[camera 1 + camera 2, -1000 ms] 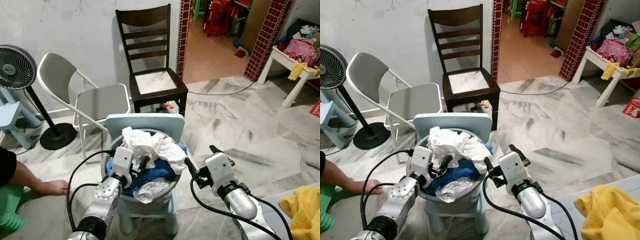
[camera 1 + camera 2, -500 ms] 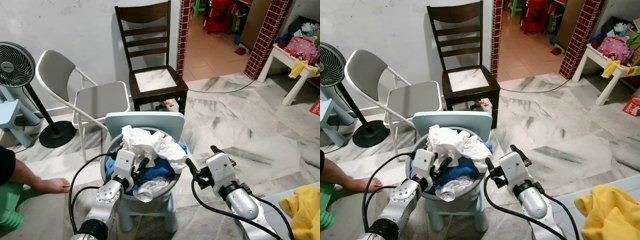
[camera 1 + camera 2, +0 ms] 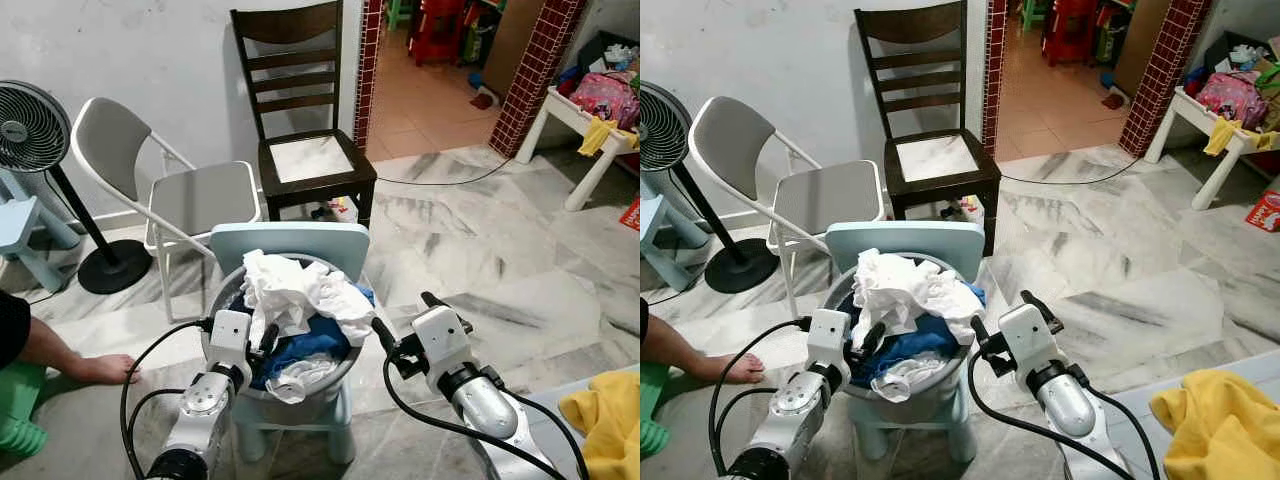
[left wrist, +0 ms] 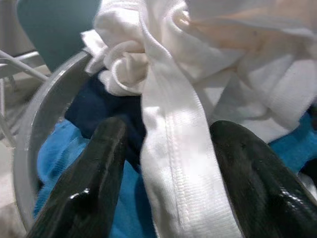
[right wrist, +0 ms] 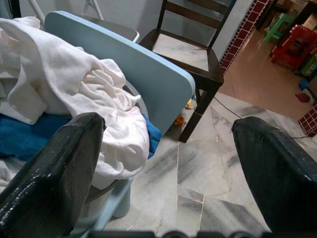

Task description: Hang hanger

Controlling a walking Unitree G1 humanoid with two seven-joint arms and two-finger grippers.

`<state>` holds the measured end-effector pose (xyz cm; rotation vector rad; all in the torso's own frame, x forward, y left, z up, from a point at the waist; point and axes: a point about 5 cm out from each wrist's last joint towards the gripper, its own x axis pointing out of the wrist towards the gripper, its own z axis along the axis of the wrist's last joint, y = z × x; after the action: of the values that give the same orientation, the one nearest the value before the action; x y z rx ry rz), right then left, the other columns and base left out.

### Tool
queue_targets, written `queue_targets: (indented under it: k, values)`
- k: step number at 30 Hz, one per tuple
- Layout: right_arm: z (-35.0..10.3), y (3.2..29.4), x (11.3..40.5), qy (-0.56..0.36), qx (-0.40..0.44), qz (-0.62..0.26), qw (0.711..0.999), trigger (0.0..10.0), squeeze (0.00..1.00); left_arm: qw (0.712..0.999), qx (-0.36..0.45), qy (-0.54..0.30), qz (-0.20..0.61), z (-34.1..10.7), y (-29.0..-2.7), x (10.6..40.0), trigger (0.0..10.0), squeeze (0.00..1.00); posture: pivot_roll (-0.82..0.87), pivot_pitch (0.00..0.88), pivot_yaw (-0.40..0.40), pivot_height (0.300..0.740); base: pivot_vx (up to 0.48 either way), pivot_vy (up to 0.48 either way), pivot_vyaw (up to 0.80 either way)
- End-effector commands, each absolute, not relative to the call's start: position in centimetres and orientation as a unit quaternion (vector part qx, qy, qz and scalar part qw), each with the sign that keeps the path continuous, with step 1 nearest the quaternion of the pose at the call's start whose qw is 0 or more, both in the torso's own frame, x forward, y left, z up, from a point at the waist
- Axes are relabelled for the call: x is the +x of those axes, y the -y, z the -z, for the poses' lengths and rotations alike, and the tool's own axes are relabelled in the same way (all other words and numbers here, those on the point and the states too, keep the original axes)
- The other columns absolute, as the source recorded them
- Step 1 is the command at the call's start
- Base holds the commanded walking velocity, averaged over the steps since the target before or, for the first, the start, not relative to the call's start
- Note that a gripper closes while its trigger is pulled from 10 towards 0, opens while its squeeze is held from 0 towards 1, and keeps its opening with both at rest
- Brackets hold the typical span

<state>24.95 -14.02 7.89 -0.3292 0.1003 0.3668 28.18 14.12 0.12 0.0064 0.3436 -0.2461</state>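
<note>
Laundry (image 3: 290, 310) fills the grey basket (image 3: 222, 290) on the pale blue chair (image 3: 290, 240), directly ahead of both pincers. No hanger can be made out; if one is here, it is hidden under the cloth, so you must uncover it first.

Left pincer (image 3: 262, 340): fingers spread, tips among the laundry in the left part of the basket. In the left wrist view a white strip (image 4: 173, 163) of garment lies between the two fingers (image 4: 94, 183), with blue cloth (image 4: 54, 153) behind it. Nothing is clamped yet.

Right pincer (image 3: 400, 322): fingers wide apart, holding nothing, just beside the basket's right edge and clear of the cloth.

Procedure, as a judgement from this position:
1. Advance the left pincer slightly so the white strip sits deep between the fingers, then close on that strip alone. Avoid catching the blue layer, which would drag the whole heap.
2. Lift slowly and straight up; watch that the basket does not tip off the chair.
3. Keep the right pincer spread and ready beside the rim to steady the basket or take the hanger once it shows.
</note>
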Motion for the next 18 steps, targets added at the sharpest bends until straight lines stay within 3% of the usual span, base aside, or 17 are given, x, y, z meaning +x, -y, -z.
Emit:
queue_targets:
  k: [1,18]
  values:
    - [-8.07,14.06,24.91,-0.049,-0.165,-0.183,0.968,10.0,0.0,0.976,0.001,-0.176,0.127,0.0,-14.16,28.18,0.0,0.0,-0.17,0.06,0.016,0.74,0.0,0.0,0.0]
    - [-8.03,13.83,24.92,-0.048,-0.165,-0.182,0.968,10.0,0.0,0.976,-0.002,-0.159,0.149,-0.61,-13.79,28.57,0.0,0.0,-0.16,0.054,0.02,0.74,0.0,0.0,0.0]
